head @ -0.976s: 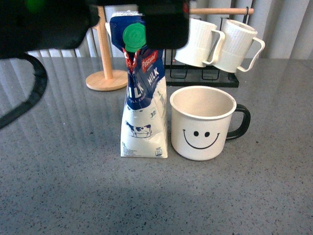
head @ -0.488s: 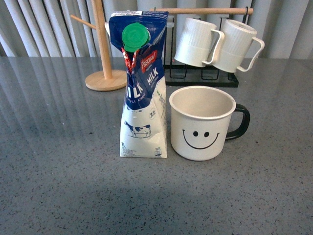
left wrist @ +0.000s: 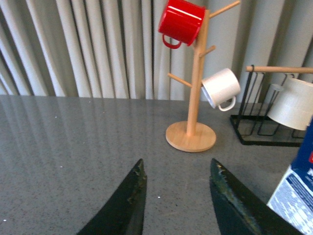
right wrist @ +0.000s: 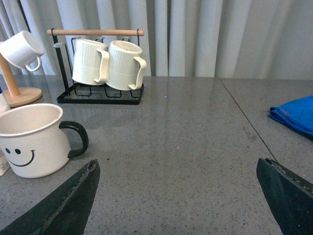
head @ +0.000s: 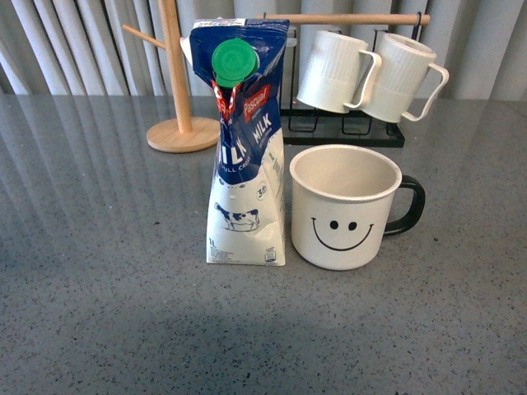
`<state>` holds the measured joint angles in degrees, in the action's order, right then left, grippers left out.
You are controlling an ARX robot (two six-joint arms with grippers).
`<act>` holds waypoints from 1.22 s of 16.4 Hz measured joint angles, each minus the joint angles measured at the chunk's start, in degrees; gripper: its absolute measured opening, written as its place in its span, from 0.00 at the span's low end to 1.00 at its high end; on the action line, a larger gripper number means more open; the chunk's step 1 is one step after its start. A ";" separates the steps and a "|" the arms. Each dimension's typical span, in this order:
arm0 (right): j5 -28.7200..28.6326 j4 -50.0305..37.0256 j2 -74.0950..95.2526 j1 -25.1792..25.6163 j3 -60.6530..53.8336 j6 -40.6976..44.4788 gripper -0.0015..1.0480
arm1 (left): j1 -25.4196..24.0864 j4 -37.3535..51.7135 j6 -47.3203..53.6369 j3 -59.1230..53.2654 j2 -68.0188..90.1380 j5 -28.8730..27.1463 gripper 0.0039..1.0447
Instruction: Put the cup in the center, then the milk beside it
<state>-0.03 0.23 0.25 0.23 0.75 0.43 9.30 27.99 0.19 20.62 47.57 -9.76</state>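
The cup (head: 344, 207), a wide white mug with a black smiley face and black handle, stands upright in the middle of the grey table. Touching or nearly touching its left side stands the milk (head: 245, 148), a tall blue-and-white carton with a green cap. Neither arm shows in the front view. In the left wrist view my left gripper (left wrist: 177, 169) is open over bare table, a corner of the milk (left wrist: 293, 193) beside it. My right gripper (right wrist: 177, 165) is open wide with nothing between its fingers, the cup (right wrist: 32, 139) off to one side.
A wooden mug tree (head: 177, 78) stands behind the carton; it carries a red mug (left wrist: 181, 22) and a small white cup (left wrist: 221, 88). A black rack (head: 342, 123) holds two ribbed white mugs (head: 370, 72). A blue cloth (right wrist: 296, 115) lies beyond a table seam.
A dark arm that filled the top left of the front view one second ago has withdrawn out of sight. The carton and cup stay put; the view has shifted slightly.
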 joint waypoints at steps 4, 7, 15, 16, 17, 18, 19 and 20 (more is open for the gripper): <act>0.02 0.02 0.00 0.00 0.00 0.00 0.94 | -9.22 -2.84 -0.15 -15.15 -16.63 9.70 0.01; 0.02 0.00 0.00 0.00 0.00 0.00 0.94 | -9.25 -6.51 -0.15 -17.40 -22.58 9.73 0.01; 0.02 0.00 0.00 0.00 0.00 0.00 0.94 | -9.25 -11.15 -0.15 -19.82 -30.82 9.73 0.01; 0.00 0.00 0.00 0.00 0.00 0.00 0.94 | -9.25 -12.04 -0.15 -19.82 -31.78 9.75 0.01; 0.02 0.00 0.00 0.00 0.00 0.00 0.94 | -9.25 -13.05 -0.15 -19.82 -32.81 9.75 0.01; 0.02 0.00 0.00 0.00 0.00 0.00 0.94 | -9.25 -13.66 -0.15 -19.82 -33.46 9.75 0.01; 0.02 0.00 0.00 0.00 0.00 0.00 0.94 | -9.25 -14.60 -0.15 -19.82 -34.14 9.75 0.01; 0.02 0.00 0.00 0.00 0.00 0.00 0.94 | -9.25 -15.34 -0.15 -19.82 -34.86 9.75 0.01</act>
<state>-0.01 0.23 0.25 0.23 0.75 0.43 0.05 12.64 0.03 0.80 12.71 -0.01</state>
